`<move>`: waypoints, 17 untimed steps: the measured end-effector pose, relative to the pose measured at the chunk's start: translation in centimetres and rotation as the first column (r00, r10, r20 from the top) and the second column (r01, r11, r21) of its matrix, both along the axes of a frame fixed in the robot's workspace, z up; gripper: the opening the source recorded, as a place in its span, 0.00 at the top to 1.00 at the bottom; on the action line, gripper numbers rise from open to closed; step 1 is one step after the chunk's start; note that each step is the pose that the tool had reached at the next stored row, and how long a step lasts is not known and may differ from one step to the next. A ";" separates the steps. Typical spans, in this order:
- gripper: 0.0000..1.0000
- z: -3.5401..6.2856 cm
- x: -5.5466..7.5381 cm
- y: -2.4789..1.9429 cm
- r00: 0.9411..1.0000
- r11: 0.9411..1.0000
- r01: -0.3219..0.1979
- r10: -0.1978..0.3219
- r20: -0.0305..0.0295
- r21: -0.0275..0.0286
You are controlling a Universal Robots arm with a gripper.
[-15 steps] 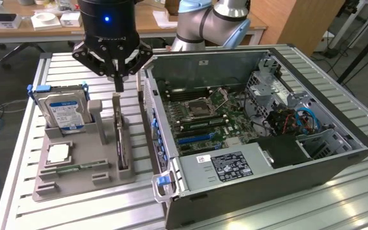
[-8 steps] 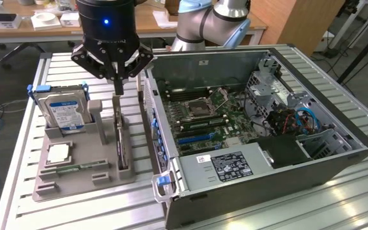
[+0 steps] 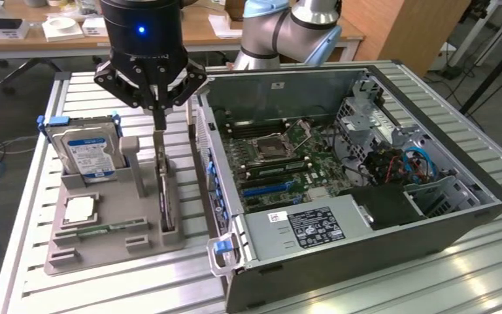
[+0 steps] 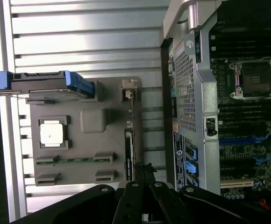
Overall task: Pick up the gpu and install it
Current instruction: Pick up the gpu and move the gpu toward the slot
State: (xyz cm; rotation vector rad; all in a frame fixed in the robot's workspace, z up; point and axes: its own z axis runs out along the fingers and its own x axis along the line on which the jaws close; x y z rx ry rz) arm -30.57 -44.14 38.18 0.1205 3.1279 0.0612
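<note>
The gripper point(image 3: 157, 124) has its fingers drawn tight together and, as far as I can judge, empty, just above the top edge of the gpu card point(image 3: 165, 190); the card stands on edge directly beneath it, seated in a groove of the grey holder point(image 3: 102, 245). The hard drive point(image 3: 83, 154) stands upright in the same holder, off the gripper on the exterior view's left; the open computer case point(image 3: 382, 242) lies just beside the gripper on the exterior view's right.

With a hold on a thin edge near one end, the card could swing or slip out under its own weight; a lift that is not straight could jam it in the groove and drag the holder up; the case wall is close enough to be clipped.
</note>
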 end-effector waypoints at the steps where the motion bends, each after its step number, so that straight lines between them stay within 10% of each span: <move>1: 0.90 0.00 0.0 0.00 1.000 1.000 0.000 0.000 0.000 0.000; 11: 0.89 0.00 0.0 0.00 1.000 1.000 0.000 0.000 0.000 0.000; 17: 0.65 0.00 0.0 0.00 1.000 1.000 0.000 0.000 0.000 0.000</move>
